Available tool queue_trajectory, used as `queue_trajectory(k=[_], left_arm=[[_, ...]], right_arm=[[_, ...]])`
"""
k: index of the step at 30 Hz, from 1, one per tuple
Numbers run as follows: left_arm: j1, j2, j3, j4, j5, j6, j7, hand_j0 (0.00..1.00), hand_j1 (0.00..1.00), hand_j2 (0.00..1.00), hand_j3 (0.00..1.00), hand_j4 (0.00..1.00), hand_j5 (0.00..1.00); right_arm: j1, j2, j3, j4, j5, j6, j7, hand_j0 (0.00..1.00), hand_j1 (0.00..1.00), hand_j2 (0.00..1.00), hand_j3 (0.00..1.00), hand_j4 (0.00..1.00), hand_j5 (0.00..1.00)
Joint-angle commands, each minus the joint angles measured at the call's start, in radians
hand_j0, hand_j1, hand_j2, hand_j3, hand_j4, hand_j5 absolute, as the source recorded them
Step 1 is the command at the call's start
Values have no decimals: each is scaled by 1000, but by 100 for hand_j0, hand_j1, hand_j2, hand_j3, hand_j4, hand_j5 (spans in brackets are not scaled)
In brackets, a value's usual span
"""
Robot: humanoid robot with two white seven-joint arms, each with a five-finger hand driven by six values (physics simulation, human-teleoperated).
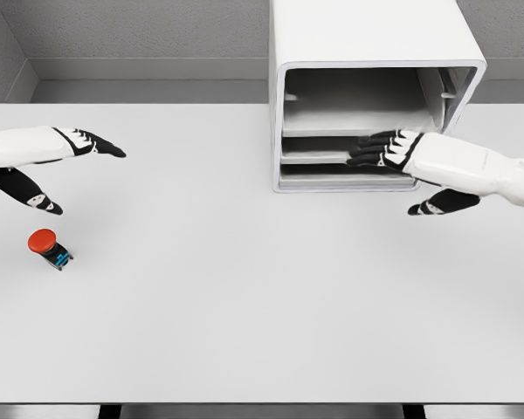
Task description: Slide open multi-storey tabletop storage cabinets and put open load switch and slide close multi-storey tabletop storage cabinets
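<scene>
In the head view, a white table (262, 332) fills most of the frame, with grey walls behind it. At the far edge, right of the middle, stands a white multi-storey storage cabinet (367, 35), its open front turned toward the camera and showing dark compartments stacked one above another; at least 3 horizontal levels can be made out, though whether any drawer is pulled out cannot be told from here. The right hand (386, 150) comes in from the right on a white arm, its black fingers (367, 150) stretched out flat and pointing left, lying at the front of the cabinet's middle level, in front of the shelf edge there; the fingers are extended and close on nothing, and the thumb (432, 208) hangs down apart from them, below the cabinet's bottom edge. Whether the fingertips actually touch the shelf front is not clear. The left hand (74, 153) enters from the left edge, hovering above the table with fingers straight and pointing right, thumb (35, 199) angled downward, loose and holding nothing. Just below that thumb, near the table's left side, lies the load switch (49, 249): a red round cap on a small dark body with a blue part, resting on the table well apart from the cabinet and untouched by either hand.
</scene>
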Motion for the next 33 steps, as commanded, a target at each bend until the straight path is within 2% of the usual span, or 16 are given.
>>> queue_trajectory(k=[1,3,6,10,13,16,17,19,22,24,28,30,33], left_arm=[[0,1,1,-1,7,2,1,100,100,100,100,100,100],[0,4,1,-1,7,2,1,100,100,100,100,100,100],[0,21,1,-4,8,2,3,100,100,100,100,100,100],[9,53,3,-4,10,2,6,100,100,100,100,100,100],[9,79,4,-4,16,2,9,100,100,100,100,100,100],[37,102,11,-5,16,2,9,100,100,100,100,100,100],[43,102,9,-5,16,2,9,100,100,100,100,100,100],[45,124,11,-7,15,2,9,100,100,100,100,100,100],[60,125,12,-5,15,2,10,100,100,100,100,100,100],[72,125,11,-5,15,2,9,100,100,100,100,100,100],[97,131,11,-8,12,2,9,100,100,100,100,100,100],[109,134,12,-8,10,2,9,100,100,100,100,100,100],[110,153,11,-8,10,2,9,100,100,100,100,100,100]], right_arm=[[-2,-7,14,-1,-8,2,-2,100,100,100,100,100,100],[-63,-6,63,0,-11,2,-12,100,100,100,100,100,100],[-113,0,116,5,-16,2,-25,100,100,100,100,100,100],[-232,-4,262,14,-22,2,-64,100,100,100,100,100,100],[-276,-3,325,36,-34,2,-65,100,100,100,100,100,100],[-282,-7,322,42,-40,2,-79,100,100,100,100,100,100],[-284,-9,324,43,-85,2,-76,100,100,100,100,100,100],[-290,-15,325,49,-91,2,-73,100,100,100,100,100,100],[-318,-15,319,112,-91,2,-65,100,100,100,100,100,100],[-333,-17,322,112,-86,2,-42,100,100,100,100,100,100],[-396,-23,354,89,-79,2,65,100,100,100,100,100,100],[-437,-20,409,89,-79,2,68,100,100,100,100,100,100],[-439,-7,419,83,-79,2,68,100,100,100,100,100,100]])
